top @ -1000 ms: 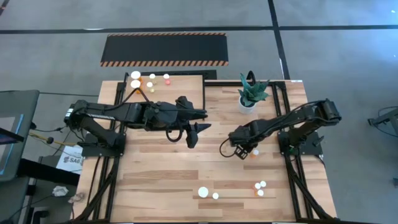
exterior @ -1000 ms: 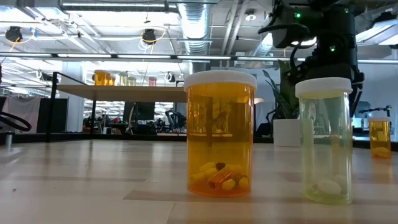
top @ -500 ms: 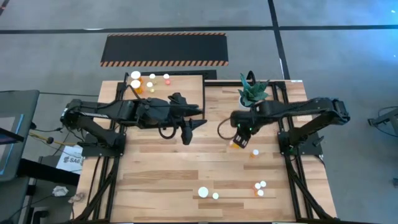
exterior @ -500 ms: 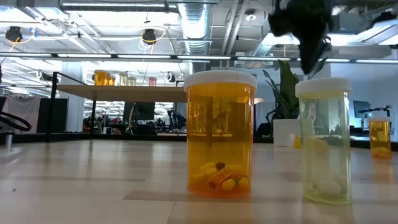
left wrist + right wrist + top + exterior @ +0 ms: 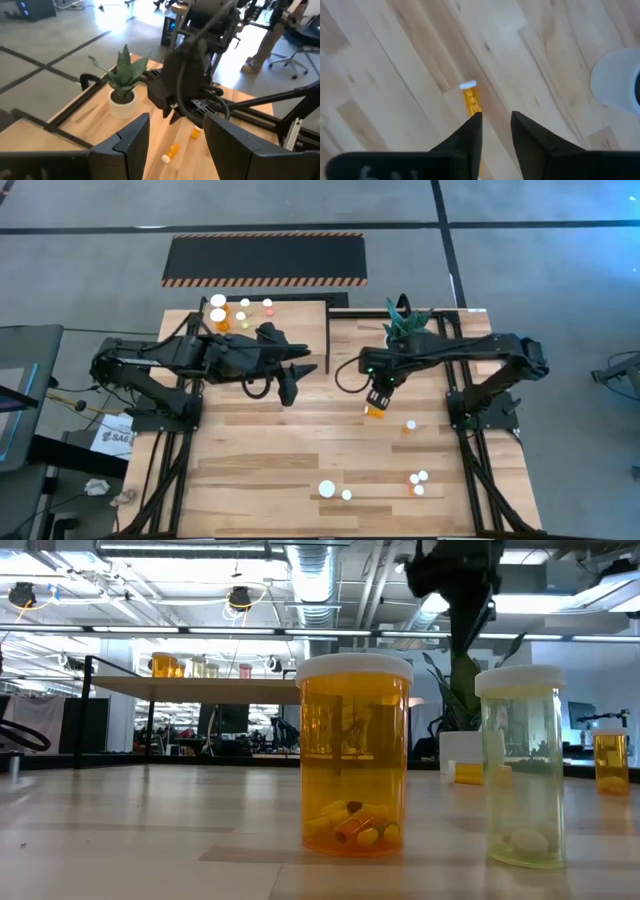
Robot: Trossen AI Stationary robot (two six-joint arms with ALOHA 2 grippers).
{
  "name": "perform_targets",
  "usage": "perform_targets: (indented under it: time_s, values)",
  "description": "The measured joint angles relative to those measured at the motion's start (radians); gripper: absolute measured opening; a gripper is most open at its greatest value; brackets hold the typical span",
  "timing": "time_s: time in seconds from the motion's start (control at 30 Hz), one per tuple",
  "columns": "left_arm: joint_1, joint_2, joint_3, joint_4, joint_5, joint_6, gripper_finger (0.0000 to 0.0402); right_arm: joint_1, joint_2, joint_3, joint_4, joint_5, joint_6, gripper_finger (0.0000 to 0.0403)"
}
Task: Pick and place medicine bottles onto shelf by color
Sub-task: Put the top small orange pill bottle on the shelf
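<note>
Small orange bottle, centre-right in the high view, lying on its side on the table beneath the right gripper, whose fingers are narrowly parted and empty: probably light, rigid, roll-prone; grip across the body.

Shelf: your table's far left corner, several bottles on it.
Plant pot: right of shelf.
Lying bottle: mid-table, before your pot.
Near edge: five standing bottles.
</note>
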Motion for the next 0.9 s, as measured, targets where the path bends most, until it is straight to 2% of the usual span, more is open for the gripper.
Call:
perform_targets:
  time_s: [0.23, 0.33, 0.53, 0.67, 0.77, 0.9]
  values:
    - [-0.009, 0.001, 0.000, -0.088, -0.022, -0.069, 0.0174, -0.002, 0.114, 0.000, 0.002, -0.001, -0.130, 0.0218]
    - [-0.031, 0.001, 0.000, -0.143, -0.058, -0.115, 0.0174, 0.013, 0.140, -0.006, 0.028, -0.002, -0.191, 0.0234]
    - [-0.131, 0.001, 0.000, -0.234, -0.194, -0.238, 0.0174, 0.044, 0.057, -0.218, 0.143, -0.005, -0.197, 0.0222]
    - [-0.198, 0.001, 0.000, -0.248, -0.290, -0.276, 0.0174, 0.066, -0.039, -0.379, 0.348, -0.007, -0.155, 0.0208]
    - [-0.221, 0.001, 0.000, -0.247, -0.322, -0.300, 0.0174, 0.079, -0.089, -0.435, 0.483, -0.009, -0.135, 0.0201]
    - [-0.225, 0.001, 0.000, -0.246, -0.348, -0.327, 0.0174, 0.082, -0.083, -0.444, 0.481, -0.008, -0.153, 0.0201]
